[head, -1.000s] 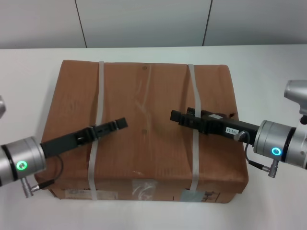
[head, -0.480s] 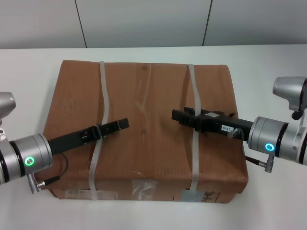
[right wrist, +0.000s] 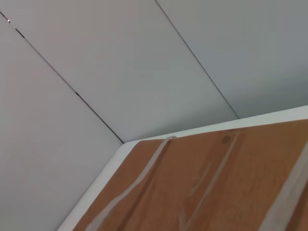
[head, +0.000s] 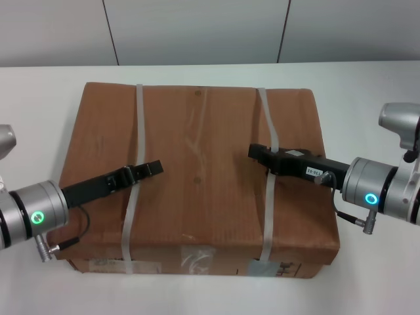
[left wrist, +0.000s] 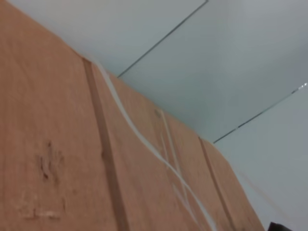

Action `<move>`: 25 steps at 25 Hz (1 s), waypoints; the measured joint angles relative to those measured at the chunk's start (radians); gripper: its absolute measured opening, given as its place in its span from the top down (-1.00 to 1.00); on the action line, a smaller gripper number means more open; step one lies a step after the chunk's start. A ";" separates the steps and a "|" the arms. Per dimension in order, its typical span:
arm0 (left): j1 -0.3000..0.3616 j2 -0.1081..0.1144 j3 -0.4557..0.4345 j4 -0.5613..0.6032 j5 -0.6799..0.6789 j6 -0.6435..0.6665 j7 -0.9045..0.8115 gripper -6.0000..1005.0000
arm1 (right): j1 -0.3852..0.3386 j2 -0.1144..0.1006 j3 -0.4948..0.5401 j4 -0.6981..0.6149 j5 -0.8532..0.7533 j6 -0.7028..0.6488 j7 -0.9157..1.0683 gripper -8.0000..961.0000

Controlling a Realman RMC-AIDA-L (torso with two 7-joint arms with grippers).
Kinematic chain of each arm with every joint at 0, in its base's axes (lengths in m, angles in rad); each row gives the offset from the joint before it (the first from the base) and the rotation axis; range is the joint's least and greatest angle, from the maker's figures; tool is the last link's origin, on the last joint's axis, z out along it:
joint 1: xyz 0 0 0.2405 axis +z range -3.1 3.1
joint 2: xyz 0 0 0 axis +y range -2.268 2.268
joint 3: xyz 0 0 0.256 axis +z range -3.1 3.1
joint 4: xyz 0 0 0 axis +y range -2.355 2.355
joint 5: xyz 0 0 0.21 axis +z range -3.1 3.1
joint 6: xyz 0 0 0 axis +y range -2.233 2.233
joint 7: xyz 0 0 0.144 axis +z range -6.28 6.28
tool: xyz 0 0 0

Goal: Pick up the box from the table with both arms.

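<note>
The box (head: pixel 197 125), a large flat brown carton with two whitish straps, lies on the white table (head: pixel 39 98). My left gripper (head: pixel 155 167) reaches in from the left and lies low across the left strap (head: pixel 139 131), which bends where the gripper crosses it. My right gripper (head: pixel 256 152) reaches in from the right across the right strap (head: pixel 268 118), which bows outward at the gripper. Both grippers are partly open, closing on their straps. The left wrist view shows the box top (left wrist: pixel 57 159) and a strap (left wrist: pixel 139 139) pulled off its line. The right wrist view shows the box top (right wrist: pixel 216 183).
Grey wall panels (head: pixel 197 29) stand behind the table's far edge. Tape and a grey label (head: pixel 197 257) show on the box's near side. Bare tabletop lies to both sides of the box.
Both grippers have drawn back outward along the box top, the left one to the left and the right one to the right. The straps bend more where the grippers cross them.
</note>
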 joint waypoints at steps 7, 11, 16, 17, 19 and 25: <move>0.002 0.002 0.001 0.000 -0.012 -0.002 0.003 0.81 | 0.002 0.000 0.000 0.000 0.001 0.000 -0.001 0.94; 0.002 0.002 0.001 0.000 -0.012 -0.002 0.003 0.80 | 0.002 0.000 0.000 0.000 0.001 0.000 -0.010 0.94; 0.002 0.002 0.001 0.009 -0.018 0.003 0.003 0.80 | 0.002 0.000 0.007 -0.005 0.001 -0.009 -0.027 0.93; 0.002 0.002 0.001 0.012 -0.023 0.006 0.001 0.80 | 0.002 0.000 0.007 -0.012 0.001 -0.010 -0.027 0.93; 0.002 0.003 0.002 0.023 -0.033 0.014 -0.002 0.80 | -0.003 0.000 0.006 -0.037 0.000 -0.010 -0.027 0.93; 0.007 0.004 0.004 0.079 -0.052 0.058 0.008 0.80 | -0.035 0.000 -0.001 -0.124 0.000 -0.010 -0.040 0.93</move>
